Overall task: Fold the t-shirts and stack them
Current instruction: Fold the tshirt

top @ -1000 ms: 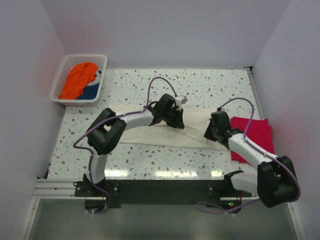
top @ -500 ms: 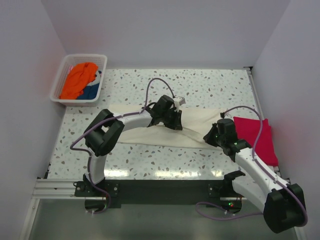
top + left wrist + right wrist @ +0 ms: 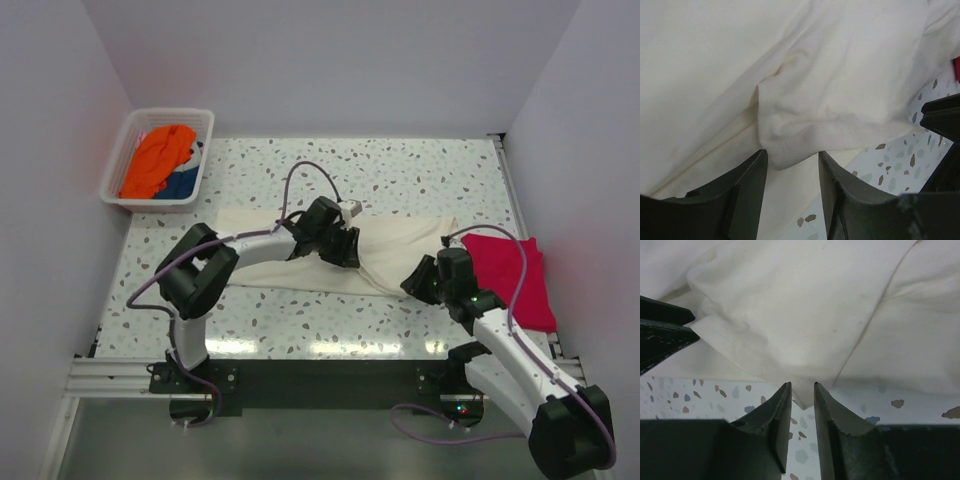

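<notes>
The left gripper (image 3: 790, 156) stands apart over a ridge of the cream shirt (image 3: 400, 240), which lies across the tabletop (image 3: 420, 170). The right gripper (image 3: 801, 387), slightly apart, sits at the shirt's near corner. Best next move, I judge: regrip both edges evenly and fold flat without dragging.

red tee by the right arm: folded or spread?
Folded. The red t-shirt lies as a compact rectangle, no sleeves or collar showing, beside the cream t-shirt.

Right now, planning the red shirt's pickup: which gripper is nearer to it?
Right. The right gripper sits just beside the red t-shirt; the left gripper is farther off, over the cream t-shirt's middle.
</notes>
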